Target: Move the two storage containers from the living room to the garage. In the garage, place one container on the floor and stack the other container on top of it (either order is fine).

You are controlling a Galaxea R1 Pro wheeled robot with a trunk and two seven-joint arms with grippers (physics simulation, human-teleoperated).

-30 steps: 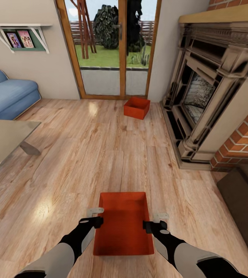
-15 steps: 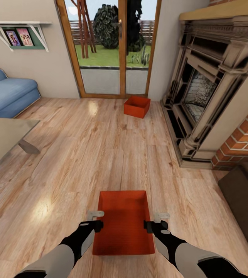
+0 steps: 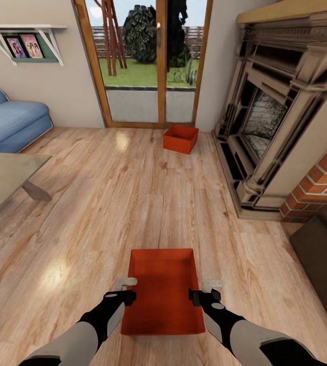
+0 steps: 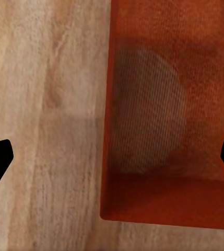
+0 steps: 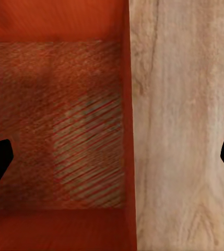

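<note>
At lower centre of the head view, an open orange-red rectangular storage container (image 3: 163,292) with thin plain walls rests on the light wood plank floor (image 3: 132,203). The left gripper (image 3: 127,288) straddles its left wall with jaws wide; the right gripper (image 3: 205,290) straddles its right wall, likewise wide. A second identical orange-red container (image 3: 181,139) sits at upper centre before the wood-framed glass doors (image 3: 148,61). The brick-and-stone fireplace (image 3: 285,112) is cut off at the right edge.

Both arms reach forward at the frame's bottom. The left gripper (image 3: 126,287) and right gripper (image 3: 205,288) hang with fingers spread wide, apparently level with each other, wrists angled inward.
</note>
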